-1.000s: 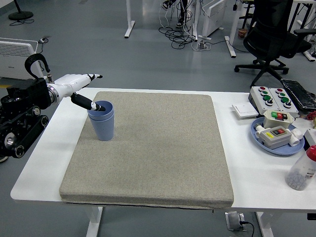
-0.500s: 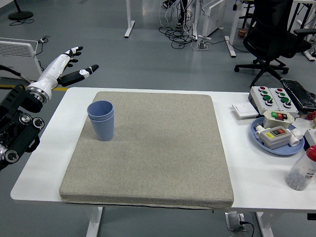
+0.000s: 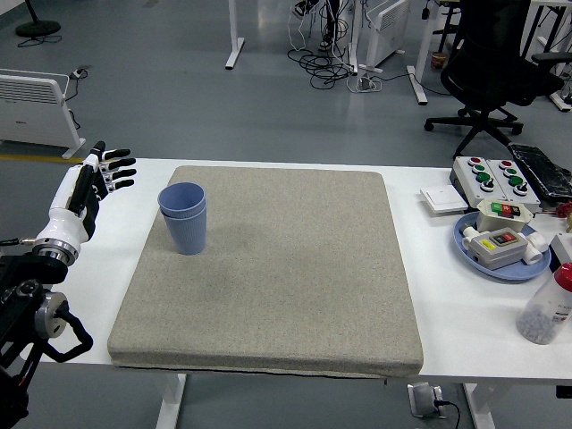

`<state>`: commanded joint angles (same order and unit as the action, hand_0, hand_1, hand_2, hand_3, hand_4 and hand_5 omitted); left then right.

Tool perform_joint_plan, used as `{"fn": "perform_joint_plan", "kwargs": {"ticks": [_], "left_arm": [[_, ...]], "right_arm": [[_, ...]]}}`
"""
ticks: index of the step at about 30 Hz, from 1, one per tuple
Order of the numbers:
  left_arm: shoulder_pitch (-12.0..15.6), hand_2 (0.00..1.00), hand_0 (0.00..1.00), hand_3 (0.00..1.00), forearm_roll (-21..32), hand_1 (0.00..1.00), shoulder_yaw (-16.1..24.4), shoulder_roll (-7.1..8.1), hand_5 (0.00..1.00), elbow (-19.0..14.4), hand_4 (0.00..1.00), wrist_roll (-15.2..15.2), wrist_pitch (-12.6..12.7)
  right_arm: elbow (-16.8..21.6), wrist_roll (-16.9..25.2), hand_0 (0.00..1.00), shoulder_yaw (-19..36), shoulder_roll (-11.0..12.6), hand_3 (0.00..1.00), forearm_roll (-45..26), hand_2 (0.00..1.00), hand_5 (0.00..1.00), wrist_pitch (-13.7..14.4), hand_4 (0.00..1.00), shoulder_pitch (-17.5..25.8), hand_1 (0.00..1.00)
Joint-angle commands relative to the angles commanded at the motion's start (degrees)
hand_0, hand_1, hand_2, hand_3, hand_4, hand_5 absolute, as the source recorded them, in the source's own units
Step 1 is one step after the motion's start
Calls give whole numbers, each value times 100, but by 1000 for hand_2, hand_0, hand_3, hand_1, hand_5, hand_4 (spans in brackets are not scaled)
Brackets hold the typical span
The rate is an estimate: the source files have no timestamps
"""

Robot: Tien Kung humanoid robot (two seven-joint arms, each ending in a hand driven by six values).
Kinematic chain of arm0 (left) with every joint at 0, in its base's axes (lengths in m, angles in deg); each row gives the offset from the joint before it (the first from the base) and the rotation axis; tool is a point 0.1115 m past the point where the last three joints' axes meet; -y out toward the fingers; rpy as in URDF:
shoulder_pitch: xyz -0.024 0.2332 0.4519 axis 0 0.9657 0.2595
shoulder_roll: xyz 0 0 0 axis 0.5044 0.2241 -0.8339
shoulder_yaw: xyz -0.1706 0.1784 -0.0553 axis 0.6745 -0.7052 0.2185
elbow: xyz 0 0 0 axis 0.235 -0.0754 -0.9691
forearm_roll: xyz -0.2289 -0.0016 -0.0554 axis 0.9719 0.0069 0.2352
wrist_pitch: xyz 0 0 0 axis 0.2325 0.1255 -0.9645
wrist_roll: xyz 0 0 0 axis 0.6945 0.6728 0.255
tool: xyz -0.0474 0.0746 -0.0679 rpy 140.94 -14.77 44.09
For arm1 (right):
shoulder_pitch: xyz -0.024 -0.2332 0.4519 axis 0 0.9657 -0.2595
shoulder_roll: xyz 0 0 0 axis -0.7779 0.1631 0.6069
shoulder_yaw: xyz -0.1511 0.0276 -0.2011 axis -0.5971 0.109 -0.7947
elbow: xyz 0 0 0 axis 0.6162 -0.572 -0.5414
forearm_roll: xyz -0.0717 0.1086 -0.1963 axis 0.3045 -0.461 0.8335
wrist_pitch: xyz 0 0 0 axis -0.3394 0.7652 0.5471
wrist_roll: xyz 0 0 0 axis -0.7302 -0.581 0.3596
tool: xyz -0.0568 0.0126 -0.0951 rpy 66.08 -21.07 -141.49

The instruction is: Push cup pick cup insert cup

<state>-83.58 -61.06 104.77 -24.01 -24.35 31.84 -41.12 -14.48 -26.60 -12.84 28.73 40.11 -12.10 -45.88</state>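
Blue cups (image 3: 183, 217) sit nested, upright on the mat's (image 3: 286, 286) far-left part, so inserting looks done, & left hand (image 3: 92, 184) hangs beside them w/ fingers spread, holding nothing.

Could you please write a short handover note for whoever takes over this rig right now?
Left hand: open, fingers spread, holding nothing, hovering over the table's left edge, apart from the cups.
Right hand: not in view.
Blue cups: standing upright on the grey mat, near its far-left corner, one nested inside the other.
Done: the insert looks complete, judging by the double rim.
Left: apparently nothing on the cups; the left arm only needs to go to rest.
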Motion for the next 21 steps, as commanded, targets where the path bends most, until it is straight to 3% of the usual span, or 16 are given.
{"fn": "perform_joint_plan", "kwargs": {"ticks": [2,3,8,9,14,15,21], "left_arm": [[289,761,711,761,497,747,86,-128,998,-176,554,-90,-25],[339,845,757,853,626,813,98,-144,998,-199,568,-98,-41],[830,845,757,853,827,813,237,-354,998,-505,568,-279,-329],[865,882,807,894,834,844,245,-368,998,-524,561,-292,-341],[1161,882,807,894,1036,844,147,-397,998,-706,561,-513,-396],[1182,962,883,926,1049,912,134,-396,998,-718,556,-527,-399],[1411,976,898,937,1126,928,98,-435,998,-745,567,-643,-326]], "right_arm": [[-2,-1,708,11,-3,623,10,693,544,6,202,4,605],[-2,0,708,12,-3,622,10,693,544,6,201,4,605],[-3,10,708,5,-4,622,1,693,544,14,201,3,605],[-3,11,707,4,-4,622,-1,693,545,14,201,3,605],[-4,28,707,-30,10,622,-24,693,545,11,201,-33,605],[-4,30,708,-34,11,622,-28,693,545,11,201,-38,606],[-6,49,708,-78,16,622,-92,693,545,15,200,-78,605]]}}
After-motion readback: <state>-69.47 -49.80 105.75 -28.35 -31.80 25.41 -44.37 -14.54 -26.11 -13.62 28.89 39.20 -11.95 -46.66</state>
